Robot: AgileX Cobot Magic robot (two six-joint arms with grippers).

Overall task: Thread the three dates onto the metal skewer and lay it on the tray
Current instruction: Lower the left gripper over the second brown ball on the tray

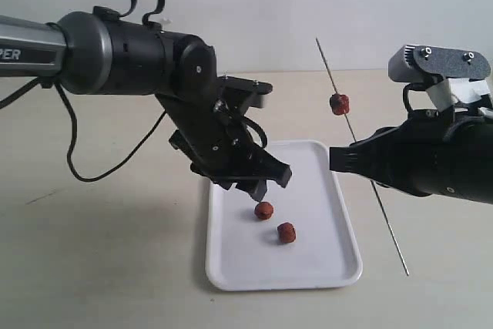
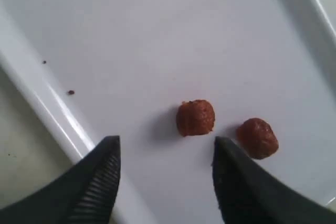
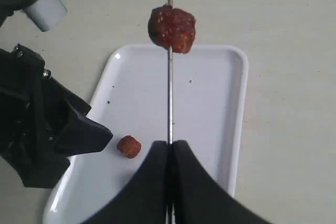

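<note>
Your pale beige tabletop [image 1: 92,267] carries the white, glossy rectangular tray [image 1: 308,263] with rounded corners and a low rim.

Your black left gripper [image 2: 166,142] hangs just above the tray. Its jaws are spread wide and it has hold of nothing.

Your black right gripper [image 3: 169,148] has its jaws pressed together on the thin, straight grey metal skewer [image 1: 386,217]. It holds the skewer tilted in the air by the tray's right rim, with the lower tip out over the tabletop.

The threaded date [image 1: 339,103], a wrinkled reddish-brown lump, sits on the skewer above the grip, towards the upper end.

The two loose dates [image 1: 264,209] [image 1: 286,232] lie on the tray close together but apart. In the left wrist view one shows just beyond the gap between the fingers [image 2: 100,182], untouched. A few tiny dark specks [image 2: 70,92] dot the tray near its rim.
</note>
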